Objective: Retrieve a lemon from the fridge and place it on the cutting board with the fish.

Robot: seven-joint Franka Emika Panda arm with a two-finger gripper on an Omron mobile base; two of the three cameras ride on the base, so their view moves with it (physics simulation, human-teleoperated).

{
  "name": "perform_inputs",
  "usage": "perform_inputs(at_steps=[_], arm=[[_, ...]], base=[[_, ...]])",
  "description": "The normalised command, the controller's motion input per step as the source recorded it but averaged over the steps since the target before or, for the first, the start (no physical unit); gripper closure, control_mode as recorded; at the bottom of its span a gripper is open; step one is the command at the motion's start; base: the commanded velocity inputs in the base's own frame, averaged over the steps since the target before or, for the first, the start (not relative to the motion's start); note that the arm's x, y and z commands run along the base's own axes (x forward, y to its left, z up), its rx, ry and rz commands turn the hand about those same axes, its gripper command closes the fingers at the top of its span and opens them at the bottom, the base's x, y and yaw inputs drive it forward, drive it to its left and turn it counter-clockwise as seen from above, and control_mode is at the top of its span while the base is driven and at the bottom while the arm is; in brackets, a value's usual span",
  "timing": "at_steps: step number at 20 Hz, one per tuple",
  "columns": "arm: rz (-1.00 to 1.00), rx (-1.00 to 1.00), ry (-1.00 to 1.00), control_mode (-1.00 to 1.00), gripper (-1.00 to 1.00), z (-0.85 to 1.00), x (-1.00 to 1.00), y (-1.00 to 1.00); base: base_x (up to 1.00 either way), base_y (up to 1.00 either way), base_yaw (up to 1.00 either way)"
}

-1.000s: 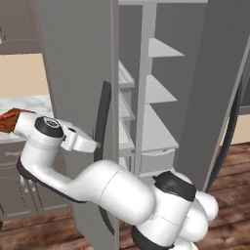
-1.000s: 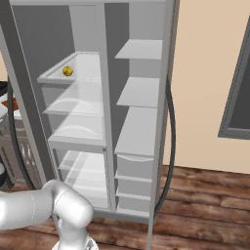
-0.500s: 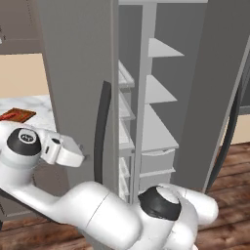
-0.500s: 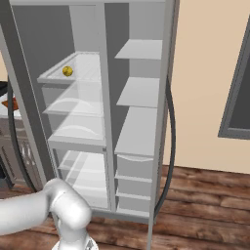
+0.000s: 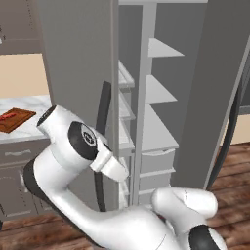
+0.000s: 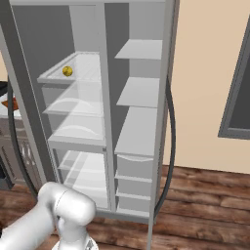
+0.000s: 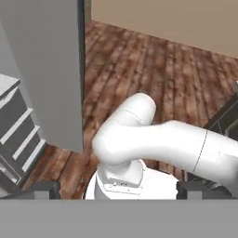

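The lemon [image 6: 67, 71] lies on the fridge's [image 6: 105, 29] upper left shelf; the cutting board [image 5: 14, 119] sits on the counter [image 5: 27, 131] to its left.

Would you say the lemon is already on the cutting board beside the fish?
No, the lemon sits on the fridge's top left shelf, while the cutting board holds only the fish.

We see the open fridge [image 5: 146, 97] from behind-left and behind-right; our hand camera looks down beside its door [image 7: 46, 69]
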Motion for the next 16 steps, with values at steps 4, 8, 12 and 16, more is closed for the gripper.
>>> perform_inputs(at_steps=[4, 8, 12, 16], arm=[[0.03, 0.35, -0.06, -1.0, -1.0, 0.33, -1.0, -0.69], [0.01, 0.43, -0.12, -1.0, -1.0, 0.45, -1.0, -0.7], [0.02, 0.4, 0.04, -1.0, -1.0, 0.33, -0.13, -0.94], [0.0, 0.17, 0.09, -1.0, -1.0, 0.0, 0.28, -0.43]], base=[[0.0, 0.0, 0.0], [0.0, 0.0, 0.0], [0.0, 0.0, 0.0], [0.0, 0.0, 0.0]])
